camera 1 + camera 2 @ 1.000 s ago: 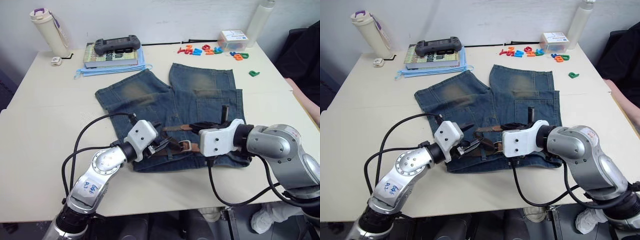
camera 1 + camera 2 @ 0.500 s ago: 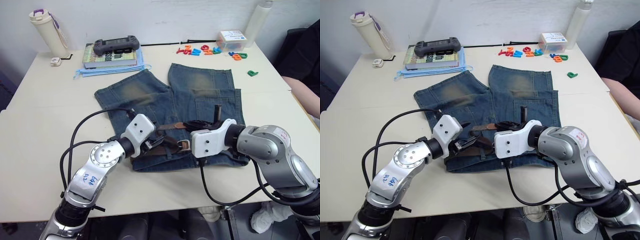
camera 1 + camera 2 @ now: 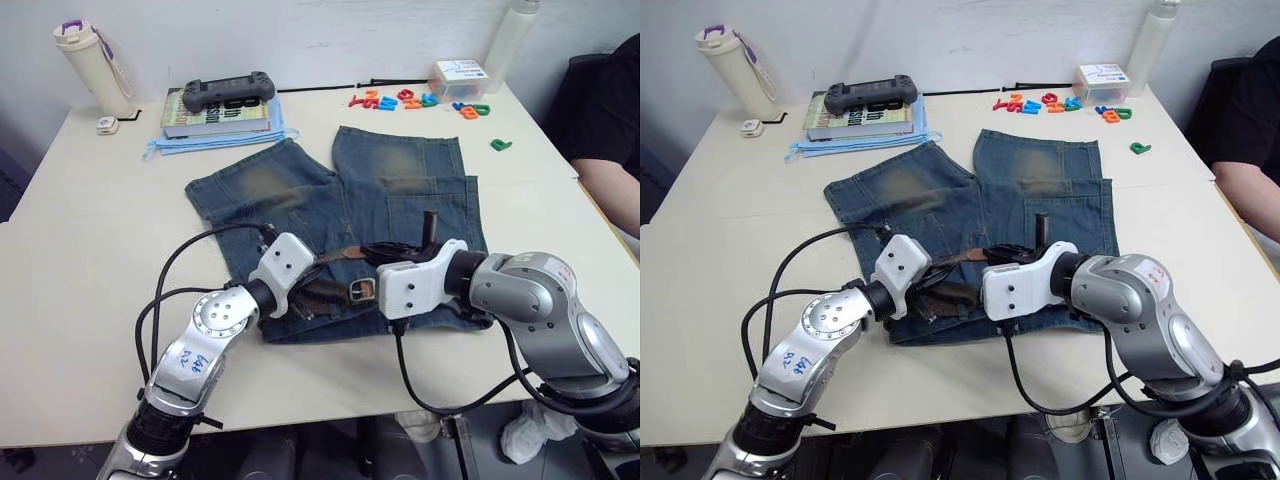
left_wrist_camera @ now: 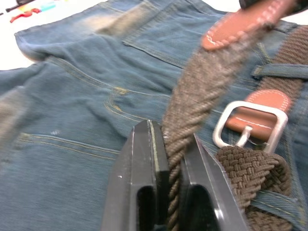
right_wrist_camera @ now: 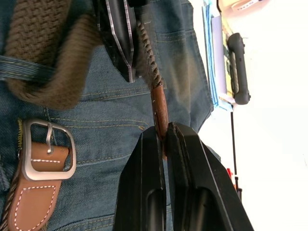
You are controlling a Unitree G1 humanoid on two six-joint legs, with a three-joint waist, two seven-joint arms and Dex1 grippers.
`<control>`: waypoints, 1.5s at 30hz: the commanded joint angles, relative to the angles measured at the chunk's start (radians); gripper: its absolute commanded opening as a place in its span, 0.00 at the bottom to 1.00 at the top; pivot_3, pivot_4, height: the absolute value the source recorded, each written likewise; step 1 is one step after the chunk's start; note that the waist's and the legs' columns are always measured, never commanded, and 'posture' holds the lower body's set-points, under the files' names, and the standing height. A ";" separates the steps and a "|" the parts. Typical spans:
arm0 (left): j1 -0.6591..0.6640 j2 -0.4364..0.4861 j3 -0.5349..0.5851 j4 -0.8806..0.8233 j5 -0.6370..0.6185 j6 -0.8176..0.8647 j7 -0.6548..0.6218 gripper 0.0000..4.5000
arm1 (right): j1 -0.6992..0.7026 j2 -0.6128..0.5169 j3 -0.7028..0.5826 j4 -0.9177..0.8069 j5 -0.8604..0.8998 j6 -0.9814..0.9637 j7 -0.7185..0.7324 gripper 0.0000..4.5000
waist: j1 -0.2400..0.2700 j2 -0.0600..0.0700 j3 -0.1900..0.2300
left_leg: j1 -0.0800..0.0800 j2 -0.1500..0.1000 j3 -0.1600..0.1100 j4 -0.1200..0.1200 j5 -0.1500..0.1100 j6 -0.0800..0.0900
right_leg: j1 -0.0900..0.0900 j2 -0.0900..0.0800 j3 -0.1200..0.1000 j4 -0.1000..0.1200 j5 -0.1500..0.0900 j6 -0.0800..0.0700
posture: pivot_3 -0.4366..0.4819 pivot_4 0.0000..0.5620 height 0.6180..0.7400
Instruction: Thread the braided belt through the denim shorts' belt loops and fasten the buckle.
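The denim shorts (image 3: 400, 190) lie flat on the table, waistband toward the front edge. Along the waistband runs the braided belt (image 4: 192, 96), passing under a belt loop (image 4: 279, 71), and the silver buckle (image 4: 250, 125) rests on the denim. My left gripper (image 4: 173, 144) is shut on the brown woven strap just short of the buckle. My right gripper (image 5: 163, 134) is shut on the belt's tan leather tip (image 5: 159, 108), a little beyond the left gripper's fingers (image 5: 118, 33). The two grippers (image 3: 315, 285) (image 3: 375, 255) meet over the middle of the waistband.
A book with a game controller (image 3: 220, 95) on it lies at the back left, beside a cream bottle (image 3: 85, 65). Coloured letters (image 3: 410, 98) and a white box (image 3: 458, 75) are at the back right. A person's arm (image 3: 610, 180) rests at the right table edge.
My left gripper has shut on the woven strap; it stood open before. The right gripper keeps its hold on the tip and has shifted slightly left.
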 commanded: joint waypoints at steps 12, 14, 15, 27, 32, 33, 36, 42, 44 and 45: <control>0.071 -0.047 0.050 0.023 -0.013 -0.110 -0.019 0.00 | 0.010 0.086 -0.042 -0.065 0.034 0.112 -0.021 0.38 | -0.002 0.000 0.000 | 0.000 0.000 0.005 0.000 0.000 0.000 | -0.003 0.001 0.005 0.002 0.000 0.000 | 0.48 0.27 0.73; 0.075 -0.052 0.056 0.024 -0.017 -0.095 -0.017 0.00 | 0.024 0.087 -0.064 -0.079 0.050 0.157 -0.010 0.54 | -0.001 0.000 0.000 | 0.000 0.000 0.006 0.000 0.000 0.000 | -0.004 0.001 0.006 0.003 0.000 0.000 | 0.48 0.27 0.73; 0.077 -0.053 0.058 0.025 -0.018 -0.093 -0.017 0.00 | 0.037 0.080 -0.079 -0.086 0.058 0.173 -0.005 0.54 | 0.000 0.000 0.000 | 0.000 0.000 0.006 0.000 0.000 0.000 | -0.004 0.001 0.006 0.003 0.000 0.000 | 0.48 0.27 0.73; 0.073 -0.082 0.088 0.029 -0.031 -0.051 -0.001 0.00 | 0.269 0.012 -0.082 -0.133 0.008 0.204 -0.038 0.54 | -0.001 -0.001 0.000 | 0.001 0.001 0.009 0.000 0.000 0.001 | -0.005 0.002 0.009 0.005 0.000 0.000 | 0.48 0.27 0.73; 0.065 -0.087 0.087 0.029 -0.033 -0.044 0.000 0.00 | 0.315 0.011 -0.040 -0.115 -0.053 0.199 -0.063 0.54 | 0.001 -0.001 0.000 | 0.001 0.000 0.009 0.000 0.000 0.001 | -0.005 0.002 0.009 0.004 0.000 0.000 | 0.48 0.27 0.73; 0.063 -0.089 0.087 0.027 -0.034 -0.040 0.001 0.00 | 0.326 0.011 -0.032 -0.111 -0.065 0.201 -0.066 0.54 | 0.001 -0.001 0.000 | 0.001 0.001 0.009 0.000 0.000 0.001 | -0.005 0.002 0.009 0.004 0.000 0.000 | 0.48 0.27 0.73; 0.056 -0.093 0.088 0.024 -0.036 -0.033 0.003 0.00 | 0.357 0.014 -0.009 -0.092 -0.108 0.195 -0.087 0.54 | 0.001 -0.001 -0.001 | 0.001 0.001 0.009 0.000 0.000 0.001 | -0.005 0.002 0.009 0.004 0.000 0.000 | 0.48 0.27 0.73; 0.053 -0.098 0.088 0.022 -0.035 -0.025 0.003 0.00 | 0.379 0.046 0.031 -0.040 -0.199 0.216 -0.141 0.54 | 0.001 -0.002 -0.001 | 0.001 0.001 0.009 0.001 0.000 0.001 | -0.005 0.002 0.010 0.005 0.000 0.000 | 0.48 0.27 0.73; 0.051 -0.099 0.088 0.021 -0.035 -0.022 0.003 0.00 | 0.377 0.058 0.042 -0.029 -0.229 0.230 -0.153 0.54 | 0.001 -0.003 -0.002 | 0.001 0.001 0.009 0.001 0.000 0.001 | -0.005 0.002 0.010 0.005 0.000 0.000 | 0.48 0.27 0.73; 0.051 -0.099 0.088 0.019 -0.036 -0.020 0.003 0.00 | 0.371 0.076 0.048 -0.024 -0.243 0.245 -0.164 0.54 | 0.000 -0.004 -0.002 | 0.001 0.001 0.009 0.001 0.000 0.001 | -0.005 0.003 0.010 0.005 0.000 0.000 | 0.48 0.27 0.73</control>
